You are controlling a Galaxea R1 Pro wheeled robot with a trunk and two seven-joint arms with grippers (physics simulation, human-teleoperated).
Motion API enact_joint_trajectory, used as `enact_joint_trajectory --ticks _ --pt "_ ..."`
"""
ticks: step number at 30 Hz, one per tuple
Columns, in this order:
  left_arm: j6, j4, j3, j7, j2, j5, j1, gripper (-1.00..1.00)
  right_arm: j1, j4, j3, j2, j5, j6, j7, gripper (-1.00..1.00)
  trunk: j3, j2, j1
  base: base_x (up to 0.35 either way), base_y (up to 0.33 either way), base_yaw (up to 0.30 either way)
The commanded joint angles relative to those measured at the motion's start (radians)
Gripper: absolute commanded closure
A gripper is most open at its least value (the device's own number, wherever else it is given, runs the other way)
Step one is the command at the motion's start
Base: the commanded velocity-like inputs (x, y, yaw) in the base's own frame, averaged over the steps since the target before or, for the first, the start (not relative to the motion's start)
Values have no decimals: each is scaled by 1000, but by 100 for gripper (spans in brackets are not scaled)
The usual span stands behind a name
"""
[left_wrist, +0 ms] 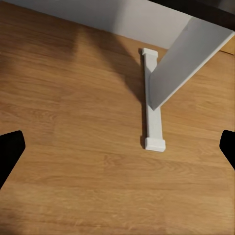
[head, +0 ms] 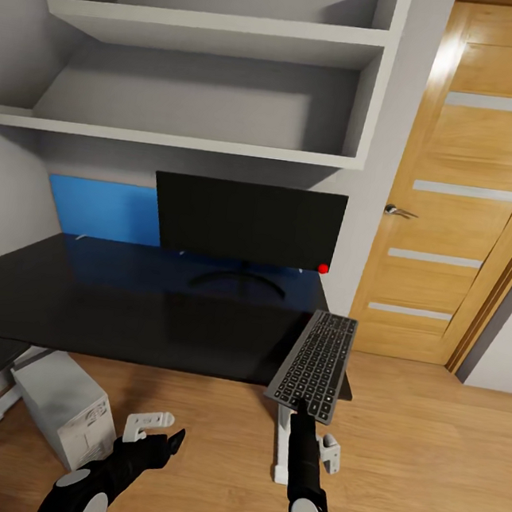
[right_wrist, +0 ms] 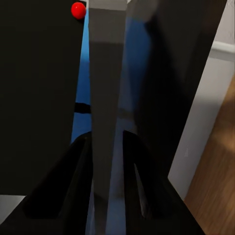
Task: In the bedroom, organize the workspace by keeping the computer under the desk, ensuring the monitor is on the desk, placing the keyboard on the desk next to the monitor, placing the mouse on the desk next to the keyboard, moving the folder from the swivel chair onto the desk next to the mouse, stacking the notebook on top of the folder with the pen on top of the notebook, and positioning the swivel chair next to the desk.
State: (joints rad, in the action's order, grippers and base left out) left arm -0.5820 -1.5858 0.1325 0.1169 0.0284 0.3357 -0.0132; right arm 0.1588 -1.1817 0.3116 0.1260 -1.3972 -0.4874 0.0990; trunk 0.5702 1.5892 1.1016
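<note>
The black monitor (head: 248, 221) stands at the back of the black desk (head: 122, 304), a red dot (head: 323, 268) at its lower right corner. A grey keyboard (head: 317, 362) lies tilted over the desk's right front corner, and my right gripper (head: 298, 405) is shut on its near end. In the right wrist view the keyboard (right_wrist: 105, 98) runs edge-on between the fingers (right_wrist: 73, 176). The white computer (head: 69, 408) sits on the floor under the desk at the left. My left gripper (head: 173, 440) hangs open low over the floor, holding nothing.
White shelves (head: 219, 35) hang above the desk and a blue panel (head: 105, 209) stands behind the monitor. A wooden door (head: 472, 194) is at the right. A white desk foot (left_wrist: 152, 112) lies on the wood floor below my left gripper.
</note>
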Motion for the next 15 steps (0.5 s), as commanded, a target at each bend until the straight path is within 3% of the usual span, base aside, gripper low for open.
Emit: enact_joint_trajectory --ticks 1,9,15 --pt "-4 -1 1 10 0 11 -1 -100 1 1 1 0 -10 -5 8 100 4 8 4 0 0 0" --pt "-4 -2 1 12 1 11 -1 -100 2 2 -25 0 -10 -6 7 100 29 64 35 0 0 0" --pt "-4 -2 2 10 1 12 -1 -100 1 2 -32 0 -11 -7 7 100 29 64 35 0 0 0"
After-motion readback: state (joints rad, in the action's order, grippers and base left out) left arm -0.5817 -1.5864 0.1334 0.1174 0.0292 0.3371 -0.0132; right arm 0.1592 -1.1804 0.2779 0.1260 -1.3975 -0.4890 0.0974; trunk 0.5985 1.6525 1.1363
